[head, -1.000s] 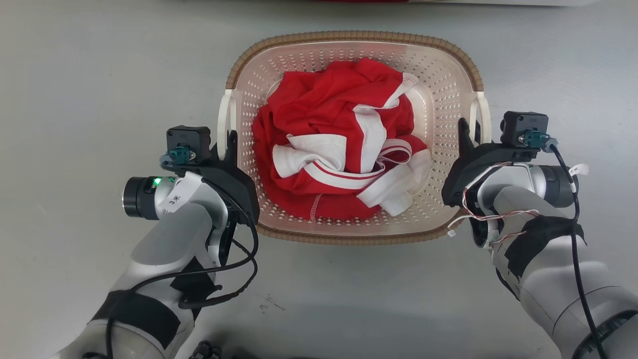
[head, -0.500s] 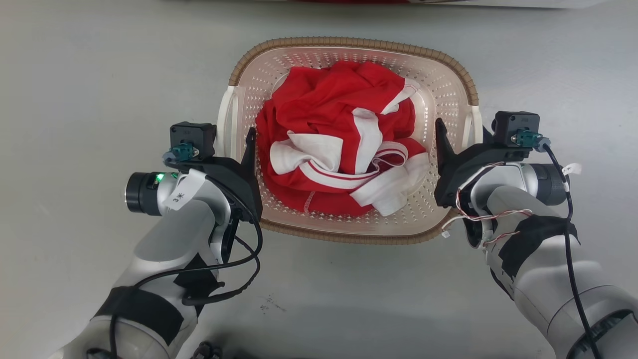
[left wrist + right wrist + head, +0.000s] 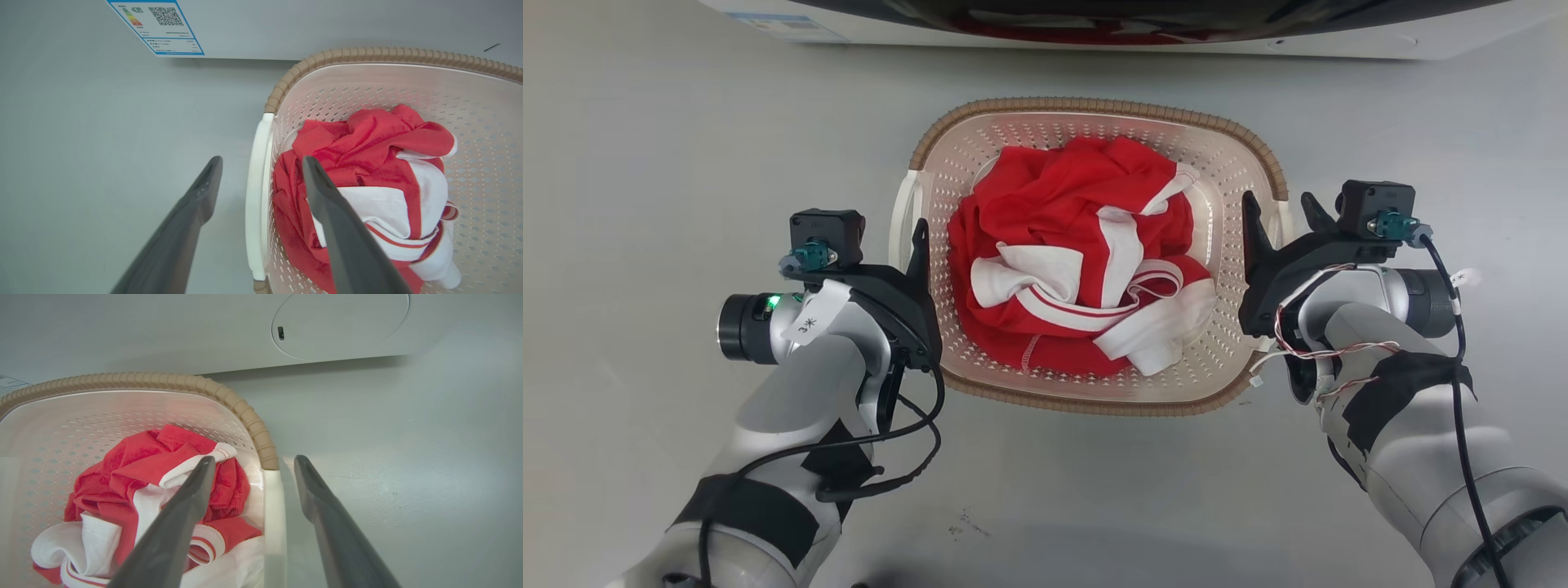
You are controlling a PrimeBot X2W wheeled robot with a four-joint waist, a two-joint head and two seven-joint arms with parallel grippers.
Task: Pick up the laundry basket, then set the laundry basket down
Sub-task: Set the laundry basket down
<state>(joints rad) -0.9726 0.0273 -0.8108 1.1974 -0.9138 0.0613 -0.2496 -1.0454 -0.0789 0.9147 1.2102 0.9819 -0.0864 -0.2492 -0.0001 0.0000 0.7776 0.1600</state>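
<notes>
Small cream-white perforated plastic laundry basket [image 3: 1094, 106], brown woven-look rim, looks to rest on the grey floor [image 3: 645, 163] near the white washing machine [image 3: 1339, 45], crumpled red-and-white cloth [image 3: 1086, 261] inside. The left gripper [image 3: 262, 163] and right gripper [image 3: 255, 458] have their fingers apart, each straddling a white side handle [image 3: 255, 204] (nothing clamped). Judgement: basket already set down and released.

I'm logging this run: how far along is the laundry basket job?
Done, apparently: the cream perforated plastic laundry basket with brown woven-look rim rests on the grey floor by the white washing machine. In hand: left tool and right tool stand open astride its white side handles; a second ago they looked closed on the handles, so this looks like release. Left: backing both tools away.
</notes>
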